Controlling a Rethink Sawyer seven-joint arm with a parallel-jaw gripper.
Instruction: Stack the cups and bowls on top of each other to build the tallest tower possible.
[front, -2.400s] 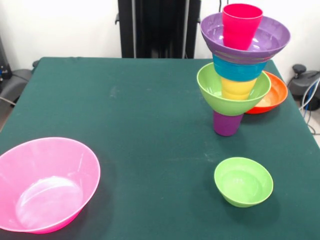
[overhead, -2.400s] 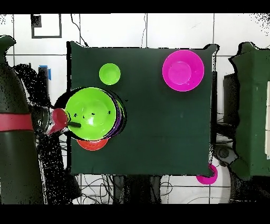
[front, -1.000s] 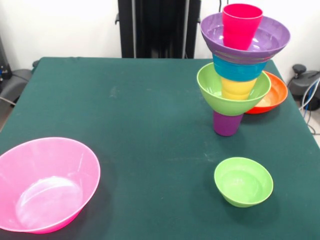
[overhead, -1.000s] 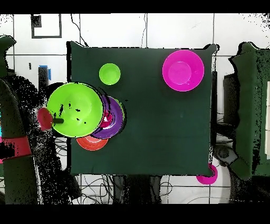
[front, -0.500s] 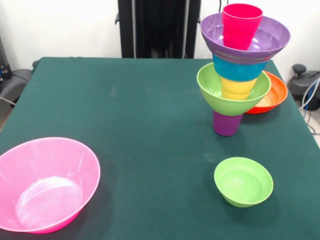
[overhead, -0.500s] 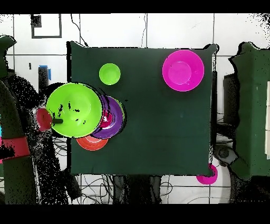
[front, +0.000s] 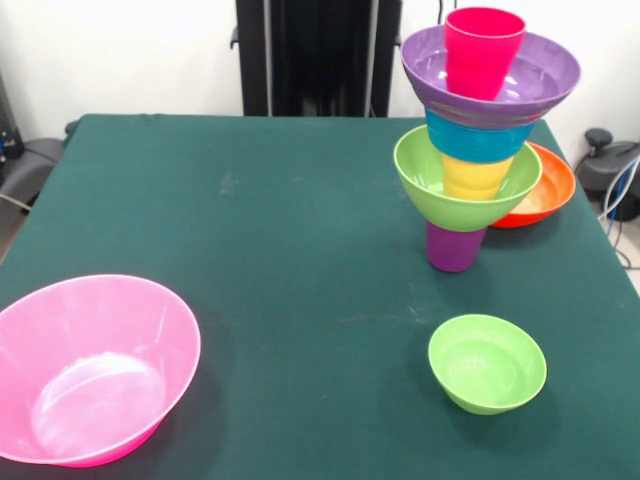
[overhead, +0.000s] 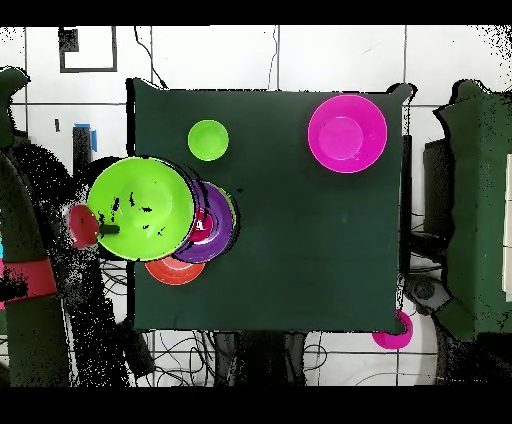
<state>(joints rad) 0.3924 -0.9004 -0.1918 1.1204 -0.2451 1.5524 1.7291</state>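
The tower (front: 478, 140) stands at the right of the table: purple cup (front: 455, 248) at the base, then lime green bowl (front: 465, 190), yellow cup, blue bowl, wide purple bowl (front: 490, 78) and red cup (front: 483, 50) on top. From overhead, another lime green bowl (overhead: 140, 207) hangs high beside the tower's purple bowl (overhead: 215, 225), partly covering it. My gripper (overhead: 105, 228) grips this raised bowl's rim at its left side. The front view shows neither the gripper nor the raised bowl.
A small lime green bowl (front: 487, 362) sits in front of the tower and an orange-red bowl (front: 540, 190) behind it. A large pink bowl (front: 90, 368) rests at the front left corner of the green table (front: 250, 220).
Overhead, the raised lime green bowl and gripper moved left, off the top of the tower, partly uncovering the purple bowl and red cup. The front view is unchanged.
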